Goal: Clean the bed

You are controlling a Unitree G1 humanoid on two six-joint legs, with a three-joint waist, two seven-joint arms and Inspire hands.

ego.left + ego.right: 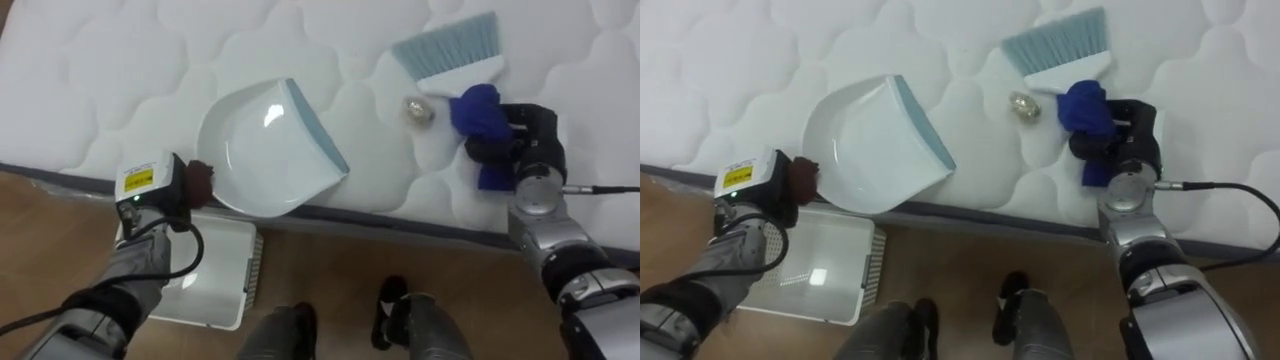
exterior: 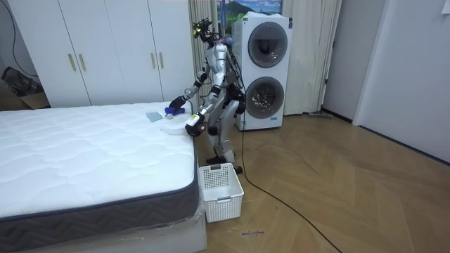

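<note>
- Basket (image 1: 215, 275), white and slatted, stands on the wood floor (image 1: 330, 265) against the side of the bed, under the left forearm.
- Left hand (image 1: 160, 185) is at the bed's near edge. It is clenched round the dark handle of the dustpan (image 1: 265, 150).
- Dustpan is white with a pale blue lip. It rests on the bed (image 1: 100, 80), its rear just over the edge and its mouth turned toward the robot's right.
- Right hand (image 1: 515, 140) is over the bed farther right, fingers closing round the blue handle of the brush (image 1: 450, 48).
- Brush has a white head and pale blue bristles that lie on the quilted top, pointing away from the robot.
- Scrap (image 1: 418, 108), small and crumpled, lies on the bed between the dustpan's lip and the brush. It is just beside the brush head and apart from the lip.
- From the room view the robot stands at the bed's far corner, leaning forward with both arms over it and the basket near its feet.
- Behind it are stacked washers (image 2: 266, 70), with a white wardrobe (image 2: 105, 49) along the wall on the room view's left.
</note>
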